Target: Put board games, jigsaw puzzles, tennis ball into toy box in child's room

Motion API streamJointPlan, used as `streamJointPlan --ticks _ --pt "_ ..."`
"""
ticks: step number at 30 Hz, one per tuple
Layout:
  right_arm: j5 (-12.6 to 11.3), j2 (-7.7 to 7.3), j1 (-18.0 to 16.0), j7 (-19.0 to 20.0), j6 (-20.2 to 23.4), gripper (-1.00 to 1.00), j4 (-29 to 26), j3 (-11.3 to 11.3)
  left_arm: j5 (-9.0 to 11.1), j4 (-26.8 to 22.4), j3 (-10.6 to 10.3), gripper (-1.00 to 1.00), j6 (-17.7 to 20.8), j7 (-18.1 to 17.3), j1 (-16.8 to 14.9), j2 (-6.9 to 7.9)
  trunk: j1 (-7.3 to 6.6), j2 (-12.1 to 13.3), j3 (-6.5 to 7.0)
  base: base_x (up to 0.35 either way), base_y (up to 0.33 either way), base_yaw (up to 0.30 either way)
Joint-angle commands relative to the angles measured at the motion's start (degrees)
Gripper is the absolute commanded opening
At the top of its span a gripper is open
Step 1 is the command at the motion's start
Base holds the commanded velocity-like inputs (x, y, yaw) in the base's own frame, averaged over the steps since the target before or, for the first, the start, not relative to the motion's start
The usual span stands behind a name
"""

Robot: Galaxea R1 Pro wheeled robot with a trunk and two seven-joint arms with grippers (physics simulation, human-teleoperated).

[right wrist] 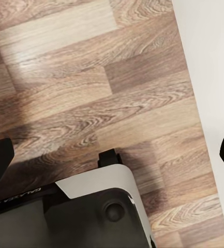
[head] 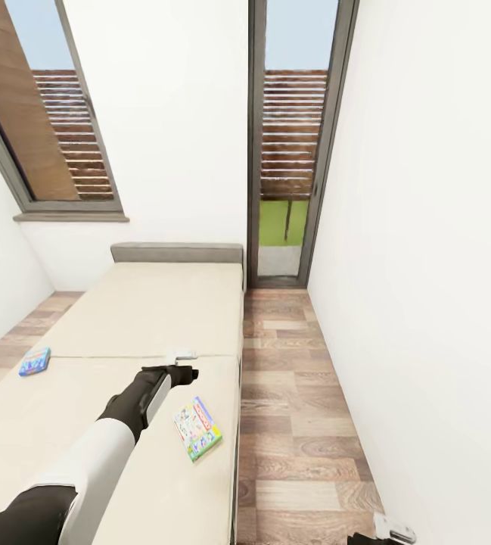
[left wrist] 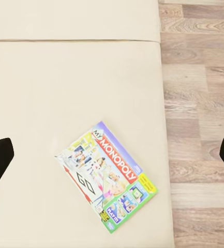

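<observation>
**Reaching for the bed's near board game**

The left claw [head: 178, 362] hovers wide open, empty, above the bed [head: 139, 318]. The Monopoly box [head: 197, 428] lies flat near the mattress edge; descend squarely, straddling its narrower width. The right claw [right wrist: 112, 150] also looks open, over the floor [head: 306, 393].

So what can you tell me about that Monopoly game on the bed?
The Monopoly game is a thin, flat cardboard-looking box printed in bright colours, with "MY MONOPOLY" on a red band, small pictures, a purple edge and a green corner. It lies flat and closed, face up, turned at a slant, on the beige bed near the side by the wooden floor. Only the mattress touches it. The left gripper hovers over the bed beside it, not touching.
</observation>
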Motion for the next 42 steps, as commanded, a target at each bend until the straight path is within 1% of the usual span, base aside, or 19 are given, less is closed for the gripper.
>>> streamJointPlan --ticks 1,42 --pt "-0.10 0.02 -0.04 -0.13 0.33 1.00 -0.11 -0.07 0.04 -0.09 0.07 1.00 0.32 0.16 -0.03 -0.03 0.03 -0.12 -0.21 0.000 0.000 0.000" --pt "-0.10 0.02 -0.02 -0.13 0.29 1.00 -0.11 -0.07 0.04 -0.12 0.09 1.00 0.02 0.16 -0.03 0.00 0.03 -0.12 -4.05 0.000 0.000 0.000"
